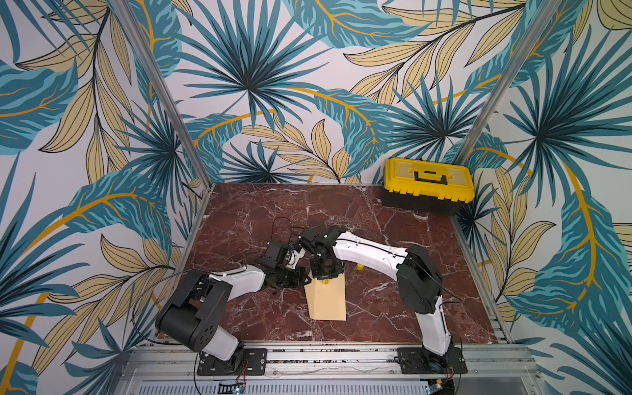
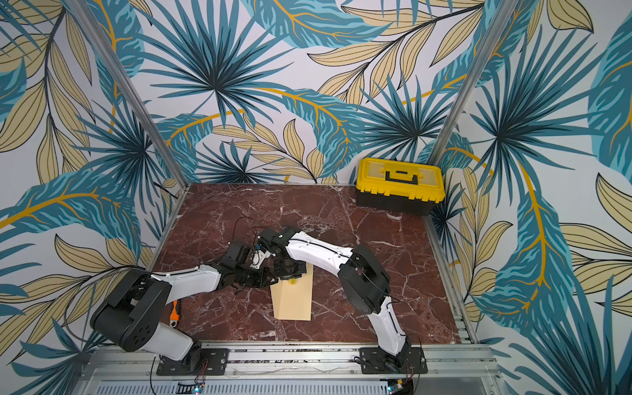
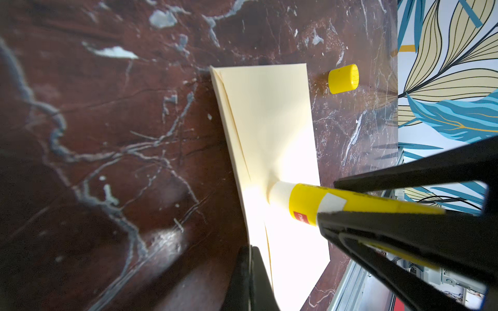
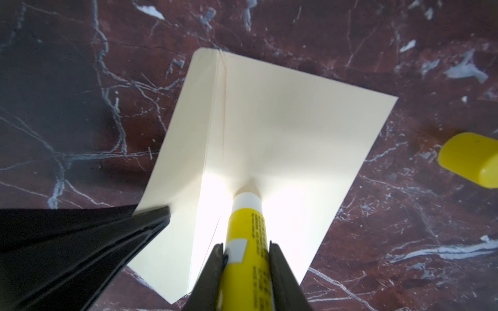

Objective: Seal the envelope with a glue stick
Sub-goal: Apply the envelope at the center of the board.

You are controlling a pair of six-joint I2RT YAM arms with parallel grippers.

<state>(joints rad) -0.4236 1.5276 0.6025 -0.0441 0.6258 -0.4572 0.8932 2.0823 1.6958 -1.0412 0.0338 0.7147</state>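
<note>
My right hand point(image 4: 246, 250) points steeply down from a bent wrist, its two fingers clamped on the body of the yellow cylindrical glue stick point(image 4: 246, 229) with the white label. The uncapped white tip below my fingers presses into the flat tan paper envelope point(image 4: 283, 121), which dimples around it. Just beside that hand, on its inner side, my left hand point(image 4: 161, 212) lies low and almost level, pointing towards it. Its fingers are closed narrow on the edge of the envelope's raised flap. In the left wrist view the paper runs in between them.

In both top views my forearms reach inward and meet over the far end of the envelope point(image 1: 328, 301), which lies on the dark red marble table point(image 1: 256, 222) and stretches back from both hands towards my bases. On the outer side of my right hand, clear of the paper, the small yellow cap point(image 1: 359, 267) lies on its side. Far beyond both hands, in the table's back corner, stands a black toolbox with a yellow lid point(image 1: 429, 186).
</note>
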